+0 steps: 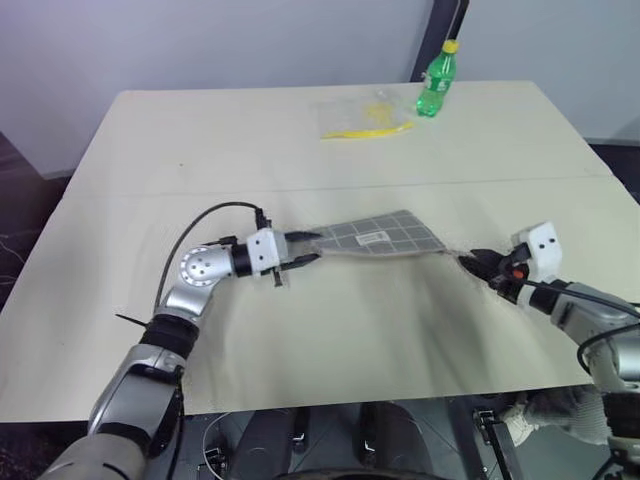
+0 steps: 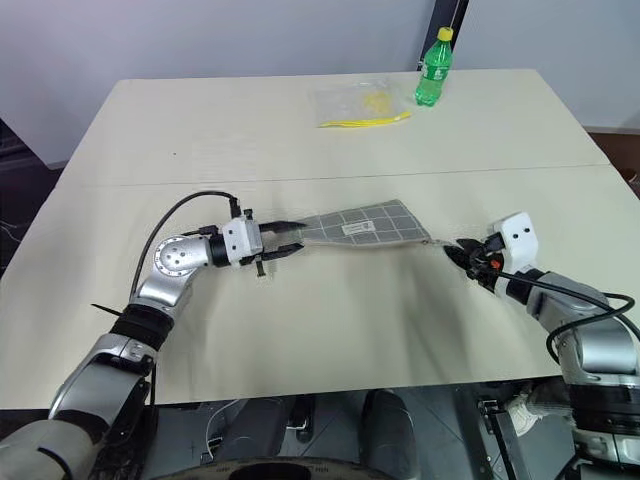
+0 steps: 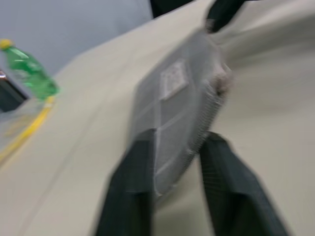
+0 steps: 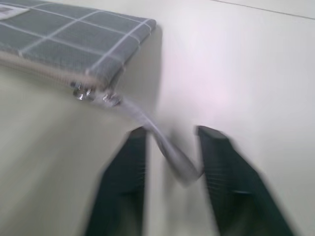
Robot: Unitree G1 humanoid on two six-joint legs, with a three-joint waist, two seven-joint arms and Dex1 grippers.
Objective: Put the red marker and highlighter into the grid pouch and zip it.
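**Zip step judged at or near its end; both end effectors parted at the pouch's two ends**

Found the pale surface taking up most of the frame. Saw the grid pouch at centre frame, label side up, its zip edge raised off the surface from left end to right corner. Noted a clear plastic bag with a yellow strip at upper centre and a green bottle just right of it, both well apart from the pouch.

Found the left end effector at the pouch's left end, fingers parted, the fabric edge between them and not visibly pinched. Found the right end effector at right of centre, just beyond the pouch's right corner. Saw its fingers spread too, with the pale zipper pull drooping loose between them and perhaps brushing one pad.

Saw the metal slider sitting at the pouch's corner, so judged the zip run to the end, though could not confirm the whole seam. Could not tell the contents from outside.

Judged the next move to call for checking the seam, re-gripping the pull only if a gap remains, otherwise drawing both arms clear without snagging the strap.
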